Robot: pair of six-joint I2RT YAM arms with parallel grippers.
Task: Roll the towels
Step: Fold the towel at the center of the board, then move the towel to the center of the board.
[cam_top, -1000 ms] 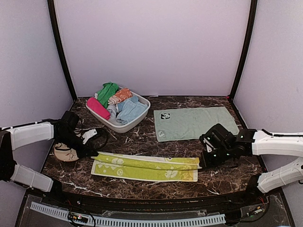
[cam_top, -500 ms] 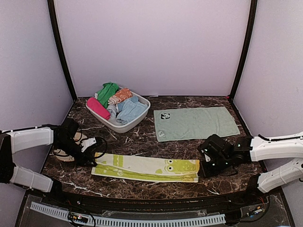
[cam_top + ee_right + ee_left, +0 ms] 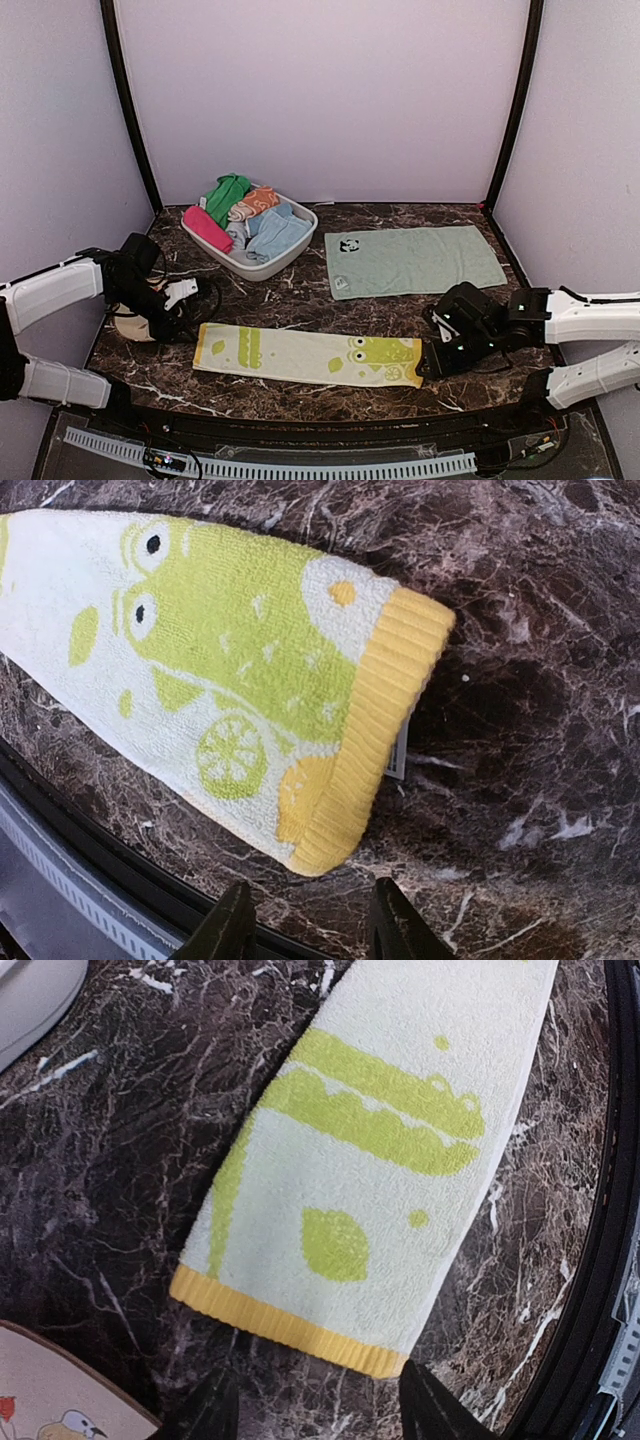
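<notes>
The left hand [image 3: 316,1412] and right hand [image 3: 312,926] have just let go, fingers spread and empty. The yellow-lime patterned terry towel [image 3: 305,355] now lies as a narrow strip along the front of the dark marble worktop [image 3: 300,300], probably ready for rolling.

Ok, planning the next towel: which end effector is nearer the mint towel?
Right. The right end effector is just in front of the mint towel; the left end effector is well off to its left.

We see pale lilac walls [image 3: 320,100] on three sides, joined by black corner posts [image 3: 130,110], around a dark marble-patterned table [image 3: 300,300] (white veining throughout) under even light.
</notes>
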